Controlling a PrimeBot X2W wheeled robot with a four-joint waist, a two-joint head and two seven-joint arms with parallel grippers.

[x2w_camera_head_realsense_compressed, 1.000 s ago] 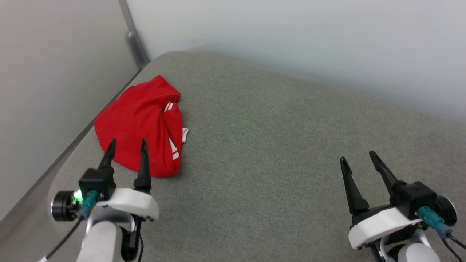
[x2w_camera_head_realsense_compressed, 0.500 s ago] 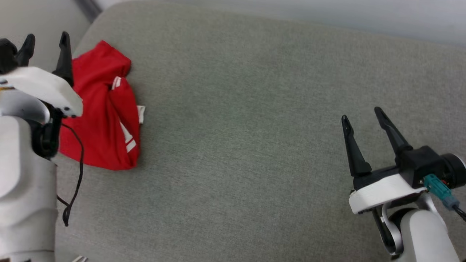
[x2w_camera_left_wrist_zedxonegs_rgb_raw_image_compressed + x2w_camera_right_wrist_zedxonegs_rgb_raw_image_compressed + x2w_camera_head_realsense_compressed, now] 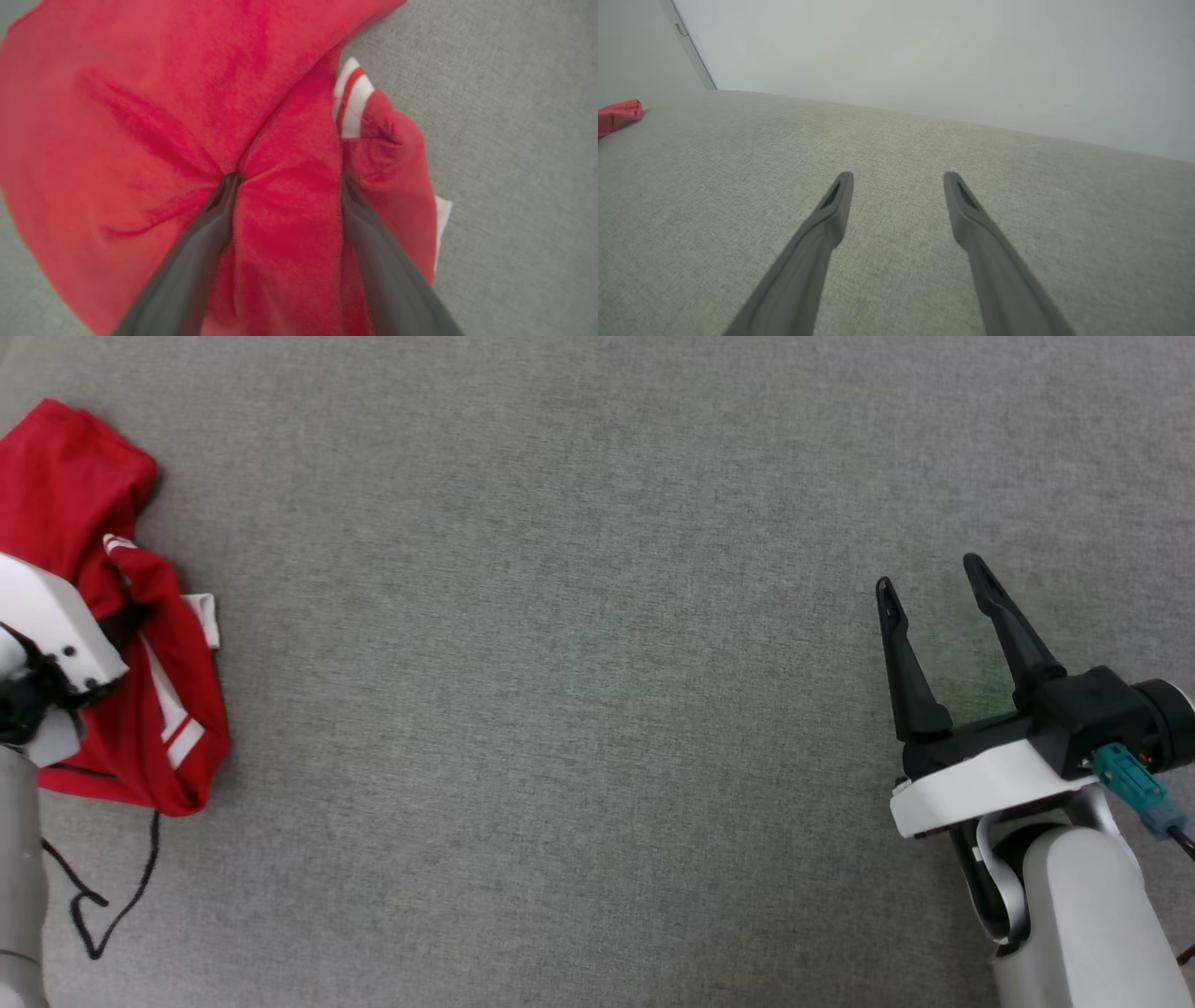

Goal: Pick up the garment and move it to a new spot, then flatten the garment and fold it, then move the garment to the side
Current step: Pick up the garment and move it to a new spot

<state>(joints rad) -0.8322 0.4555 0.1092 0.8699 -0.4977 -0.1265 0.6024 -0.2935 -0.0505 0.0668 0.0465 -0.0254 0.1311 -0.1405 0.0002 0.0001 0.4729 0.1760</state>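
fingers of the left gripper (image 3: 288, 179) stand apart, tips pressed into the garment (image 3: 140, 84), a ridge of red cloth bulging between them. the right gripper (image 3: 927, 572) hangs over the grey cushion (image 3: 560, 663), well apart from the cloth, also spread wide. the garment lies crumpled at the cushion's left side; pale wall (image 3: 924, 56) beyond.

We see a grey-green woven upholstered surface (image 3: 579, 709) spreading flat from the near side to the far side, its weave even and smooth. Along its far edge a pale, plain wall (image 3: 924, 56) rises. At the far left a grey metal strip (image 3: 693, 56) runs up the corner, and left of it stands a second, duller wall panel (image 3: 635, 46).
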